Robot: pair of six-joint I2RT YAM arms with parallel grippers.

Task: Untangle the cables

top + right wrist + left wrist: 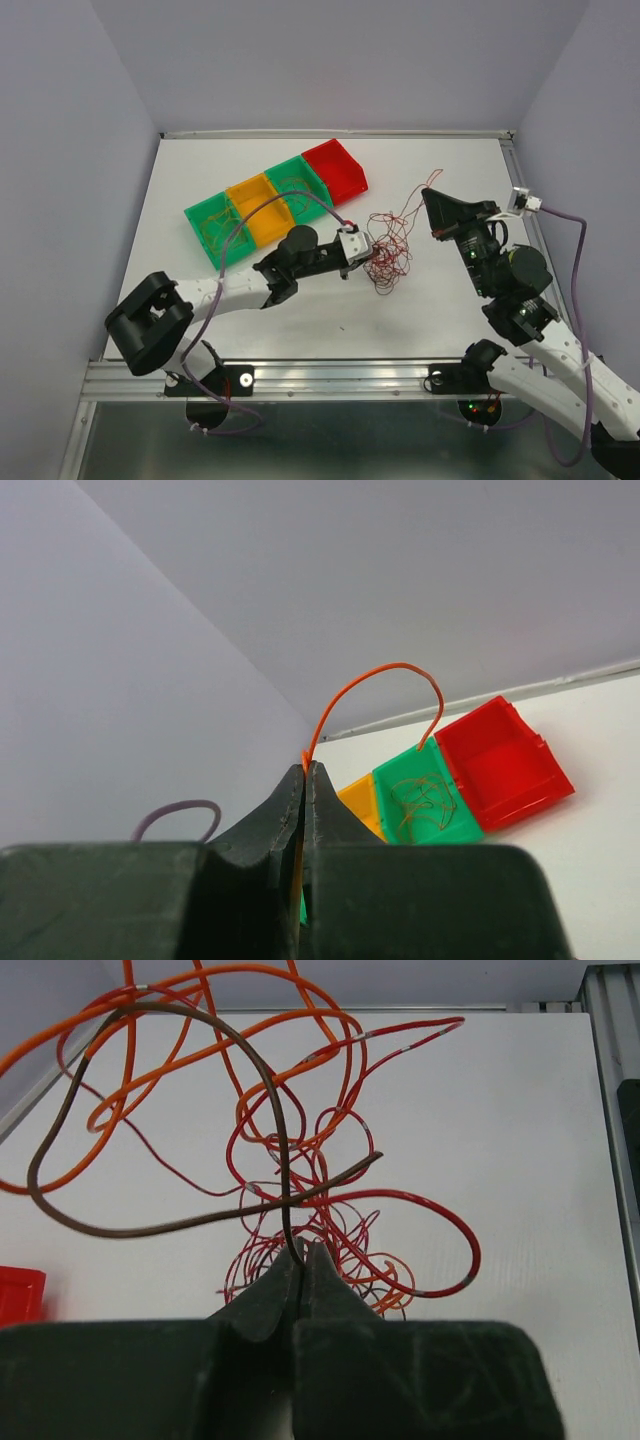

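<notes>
The cables are a tangle [388,255] of thin red, orange and dark wires on the white table, right of centre. My left gripper [366,254] is at its left edge. In the left wrist view the left gripper [302,1251] is shut on a dark brown wire [150,1230] that loops up and left, in front of the red and orange tangle [330,1230]. My right gripper [429,195] is raised to the right of the tangle. In the right wrist view the right gripper [306,770] is shut on a single orange wire [380,670] that arches upward.
A row of bins stands at the back left: green [215,228], yellow [260,208], green [300,180] with thin wires inside, red [338,168]. The red [500,760] and green [425,805] bins show in the right wrist view. Walls enclose the table.
</notes>
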